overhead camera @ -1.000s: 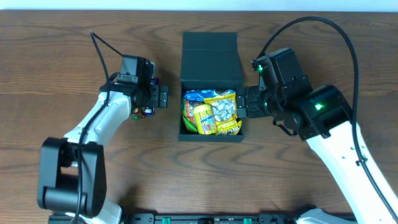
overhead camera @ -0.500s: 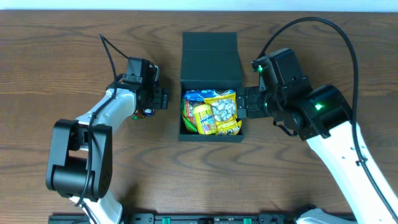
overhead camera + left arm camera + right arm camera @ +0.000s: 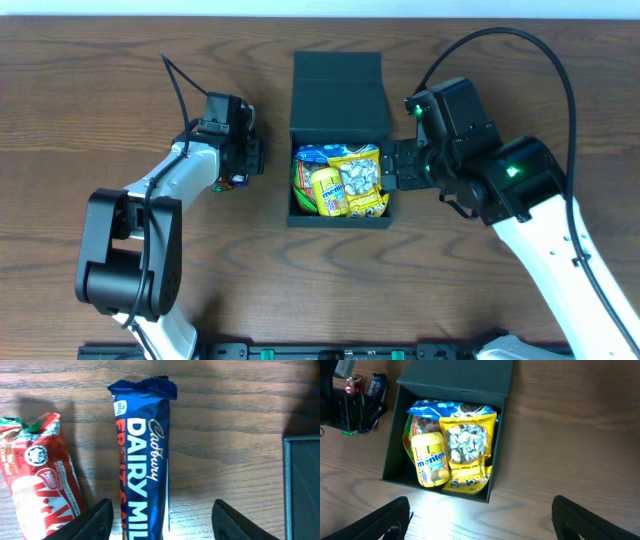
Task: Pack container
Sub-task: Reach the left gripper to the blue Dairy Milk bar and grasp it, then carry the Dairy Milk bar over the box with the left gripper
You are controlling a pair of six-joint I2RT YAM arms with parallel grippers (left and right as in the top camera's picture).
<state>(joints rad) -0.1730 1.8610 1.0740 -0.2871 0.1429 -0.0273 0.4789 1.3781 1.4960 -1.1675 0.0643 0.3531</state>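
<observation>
From above, the dark teal-green square box container (image 3: pixel 338 90) sits in the middle of the brown wooden table (image 3: pixel 100 80), near its far edge. Its lid is up and snacks are inside. The left pincer (image 3: pixel 248 158) hangs near its left side.

The left wrist view shows that pincer spread wide over a shiny blue chocolate bar (image 3: pixel 145 445). A red wafer packet (image 3: pixel 40 475) lies just beside it, so one finger could catch that too.

In the right wrist view, the right pincer (image 3: pixel 482 520) is wide apart and holds nothing.

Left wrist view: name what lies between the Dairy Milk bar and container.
Left wrist view: only bare table separates the Dairy Milk bar from the container.
</observation>
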